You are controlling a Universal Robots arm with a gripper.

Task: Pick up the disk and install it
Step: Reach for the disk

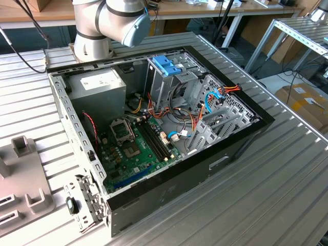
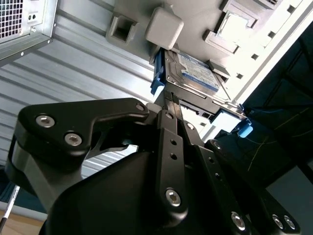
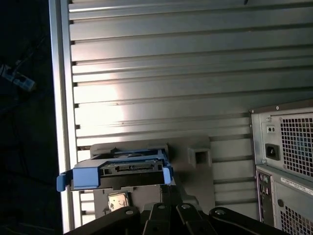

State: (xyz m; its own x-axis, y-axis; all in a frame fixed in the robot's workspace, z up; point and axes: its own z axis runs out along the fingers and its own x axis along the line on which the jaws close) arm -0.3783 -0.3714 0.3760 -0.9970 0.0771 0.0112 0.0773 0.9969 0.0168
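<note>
**Tilt risk**

Your flat metal disk with light-blue rails sits in the grey plastic holder, black gripper near its edge; it is shut, but whether it is pinching the disk, you cannot tell. If held off-centre, it could tilt and jam

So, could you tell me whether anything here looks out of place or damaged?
Nothing stands out. The disk sits in its grey holder, close to the edge of the table, and looks undamaged. The computer case lies open with cables loose inside, which suits an installation.
</note>
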